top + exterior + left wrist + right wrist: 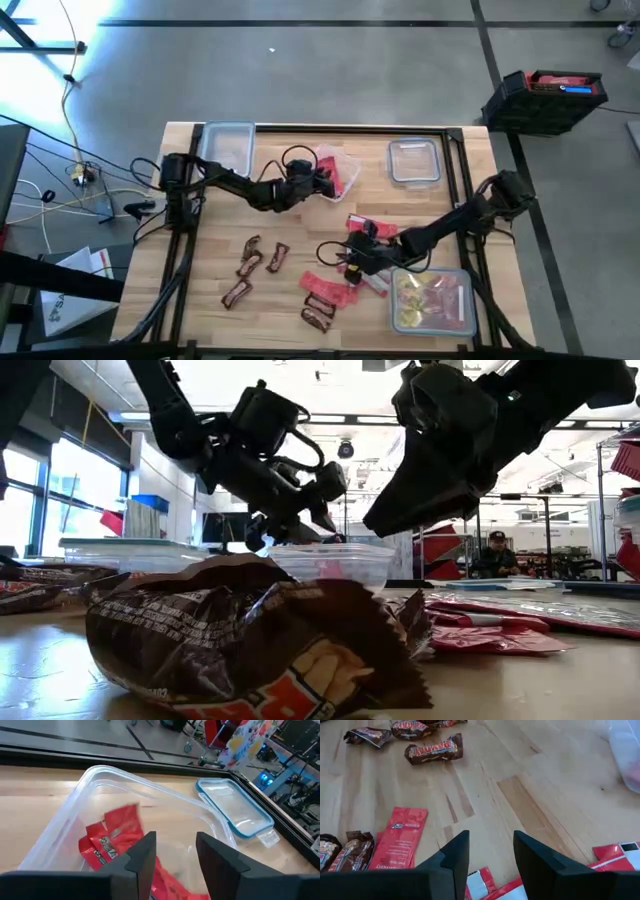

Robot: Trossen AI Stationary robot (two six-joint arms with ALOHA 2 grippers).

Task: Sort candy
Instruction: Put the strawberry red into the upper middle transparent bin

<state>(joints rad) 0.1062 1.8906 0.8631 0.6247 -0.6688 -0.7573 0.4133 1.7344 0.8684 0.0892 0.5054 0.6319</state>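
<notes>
Left gripper [172,857] hovering, fingers parted and empty, over clear container [67,827] holding red packets [117,835]. Right gripper [490,857] hanging likewise empty above loose red packet [400,837]; brown bars [434,749] lying close together in groups. Risk: closing fingers pinching two overlapping wrappers, mixing sorts.

High cam straight down on whole table [200,300]; low cam at tabletop level; wrist cams close, both share tabletop.

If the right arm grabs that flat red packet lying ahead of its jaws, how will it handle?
The flat red packet lies flush on the wooden table, so it probably offers little edge to grip. It looks thin and likely floppy and light; a push may slide it. The right gripper hovers open nearby.
</notes>
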